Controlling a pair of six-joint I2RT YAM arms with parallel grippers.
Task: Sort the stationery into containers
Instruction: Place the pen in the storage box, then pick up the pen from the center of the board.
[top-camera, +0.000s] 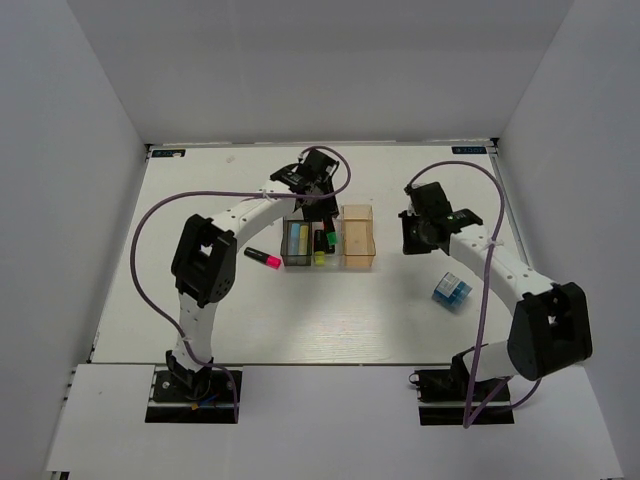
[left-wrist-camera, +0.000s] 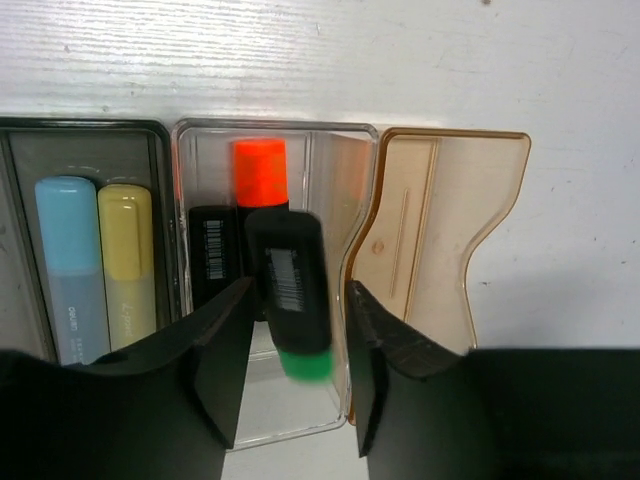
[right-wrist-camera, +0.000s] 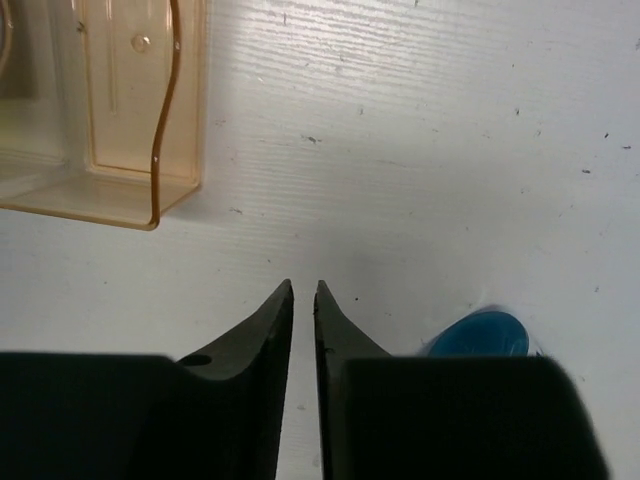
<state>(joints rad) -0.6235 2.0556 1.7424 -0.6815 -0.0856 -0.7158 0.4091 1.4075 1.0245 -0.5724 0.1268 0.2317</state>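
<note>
finding 1: the left gripper (left-wrist-camera: 297, 292) hangs over the clear bin (left-wrist-camera: 340, 180) with its jaws spread. the green-ended highlighter (left-wrist-camera: 285, 260) sits between them, and a gap shows on its right side. its green end is blurred. i judge it released and loose, not clamped.

finding 2: the clear bin already holds an orange-ended highlighter (left-wrist-camera: 260, 170) and another black barrel beside it. risk: the green one lands across these, props up over the rim, and tips out when the arm lifts.

finding 3: both fingers stand low, close to the walls of the clear bin. risk: a crooked lift catches a wall and drags the row, disturbing the dark grey bin (left-wrist-camera: 80, 125) with its pale blue highlighter (left-wrist-camera: 68, 240) and yellow highlighter (left-wrist-camera: 126, 240), or the bare orange-tan bin (left-wrist-camera: 440, 220).

finding 4: the pink-ended highlighter (top-camera: 263, 257) lies on the table (top-camera: 330, 320) just left of the bins, near the left arm's sweep. risk: it gets knocked and rolls off.

finding 5: the right gripper (right-wrist-camera: 303, 290) is pinched nearly together and holds nothing. the blue-white chunky item (top-camera: 451, 291) lies unsorted, well right of the bins. risk: a descent without spreading the jaws shoves it away.
</note>
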